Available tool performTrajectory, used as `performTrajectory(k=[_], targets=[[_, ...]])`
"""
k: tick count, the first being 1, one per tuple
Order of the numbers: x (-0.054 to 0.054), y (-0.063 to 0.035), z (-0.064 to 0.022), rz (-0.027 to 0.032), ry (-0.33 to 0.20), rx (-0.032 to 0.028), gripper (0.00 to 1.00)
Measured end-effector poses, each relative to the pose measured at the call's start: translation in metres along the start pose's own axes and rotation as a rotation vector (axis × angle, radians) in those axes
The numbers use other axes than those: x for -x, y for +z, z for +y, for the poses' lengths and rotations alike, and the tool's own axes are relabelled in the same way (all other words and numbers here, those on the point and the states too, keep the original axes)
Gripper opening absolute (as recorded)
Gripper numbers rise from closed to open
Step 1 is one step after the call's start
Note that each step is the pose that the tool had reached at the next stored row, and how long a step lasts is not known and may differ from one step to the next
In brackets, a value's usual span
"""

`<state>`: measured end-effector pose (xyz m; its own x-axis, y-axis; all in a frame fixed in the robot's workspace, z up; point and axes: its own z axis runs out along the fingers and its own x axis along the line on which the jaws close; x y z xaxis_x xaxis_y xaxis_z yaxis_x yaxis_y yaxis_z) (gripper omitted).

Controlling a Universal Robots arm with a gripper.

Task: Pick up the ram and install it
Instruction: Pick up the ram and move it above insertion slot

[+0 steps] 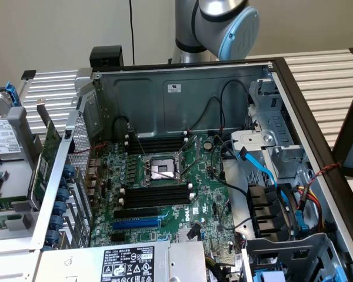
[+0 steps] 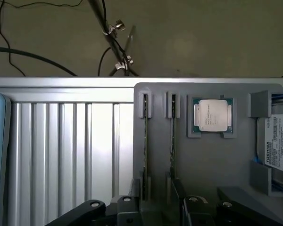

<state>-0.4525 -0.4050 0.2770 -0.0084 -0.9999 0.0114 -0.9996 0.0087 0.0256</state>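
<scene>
Two ram sticks stand on edge in slots of a grey holder tray point(image 2: 203, 160): one ram point(image 2: 145, 136) and a second ram point(image 2: 172, 136) beside it, both seen as thin edges. My gripper point(image 2: 158, 195) hovers above the near ends of these sticks, its jaws apart and nothing held between them. The open computer case holds the motherboard point(image 1: 206, 194), with black memory slots point(image 1: 156, 195) below the processor socket point(image 1: 160, 169) and more memory slots point(image 1: 156, 143) above it. The arm's elbow point(image 1: 223, 26) rises behind the case.
On the tray lie a loose processor point(image 2: 212, 115) and a hard drive point(image 2: 279, 143). A green expansion card point(image 1: 47, 155) leans at the case's left wall. Blue data cables point(image 1: 265, 167) and black wires cross the case's right side. A ribbed metal table point(image 2: 66, 150) surrounds the tray.
</scene>
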Motion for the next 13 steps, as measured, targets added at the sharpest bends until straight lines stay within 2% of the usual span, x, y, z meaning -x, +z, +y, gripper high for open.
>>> performTrajectory(k=[4,8,13], targets=[[0.000,0.0072,0.0000,0.0003,-0.012,-0.0001,0.39],[0.000,0.0145,0.0011,0.0013,-0.065,-0.0007,0.39],[-0.001,0.0237,0.0026,0.0015,-0.068,-0.0016,0.39]])
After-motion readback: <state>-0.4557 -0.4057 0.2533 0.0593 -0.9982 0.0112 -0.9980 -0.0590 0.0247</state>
